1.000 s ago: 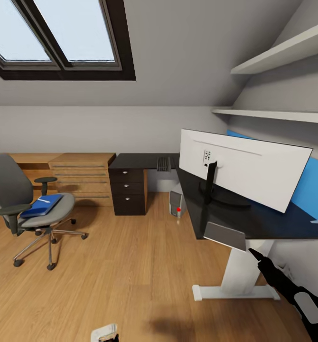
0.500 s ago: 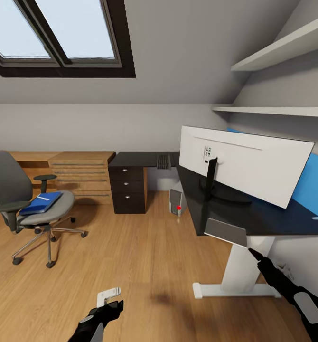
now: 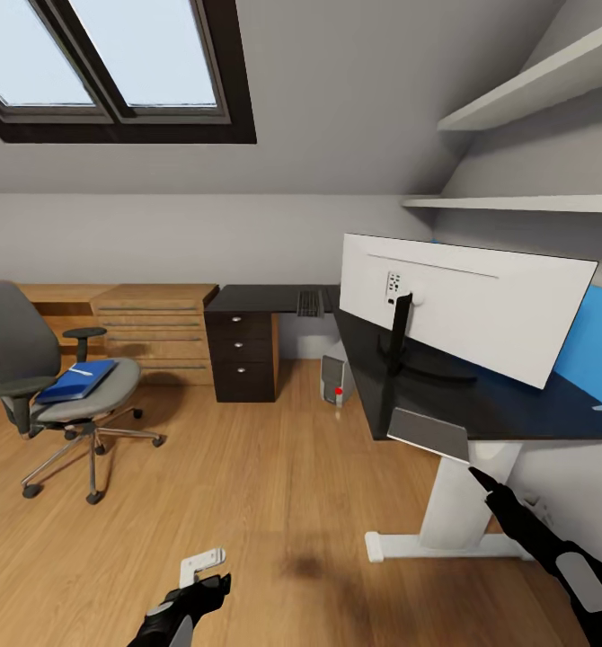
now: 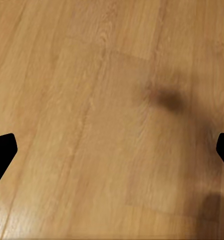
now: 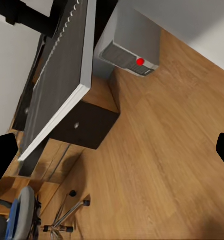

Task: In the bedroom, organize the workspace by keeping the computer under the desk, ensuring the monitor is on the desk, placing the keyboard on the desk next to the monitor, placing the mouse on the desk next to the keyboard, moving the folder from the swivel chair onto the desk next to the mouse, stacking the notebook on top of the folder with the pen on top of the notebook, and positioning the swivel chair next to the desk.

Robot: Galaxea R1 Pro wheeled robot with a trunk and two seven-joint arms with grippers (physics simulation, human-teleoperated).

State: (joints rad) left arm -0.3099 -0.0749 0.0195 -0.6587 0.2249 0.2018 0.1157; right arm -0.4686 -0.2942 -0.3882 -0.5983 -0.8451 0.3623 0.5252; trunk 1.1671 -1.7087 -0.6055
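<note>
Partly hidden computer (image 3: pixel 336 381) under desk (image 3: pixel 445 404)

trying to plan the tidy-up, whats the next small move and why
Probably ease forward and bring the open right pincer nearer the notebook at the desk's edge. The notebook lies close to the right pincer, and the left pincer hangs low over bare floor.

An attic bedroom fitted as a home office: a skylight (image 3: pixel 112 63) sits in the sloped ceiling at 11 o'clock, wall shelves (image 3: pixel 526 205) at 2 o'clock, an L-shaped desk (image 3: pixel 445 400) with monitor (image 3: pixel 467 310) at 3 o'clock, a swivel chair (image 3: pixel 54 386) at 9 o'clock on wooden floor (image 3: pixel 274 503).
</note>
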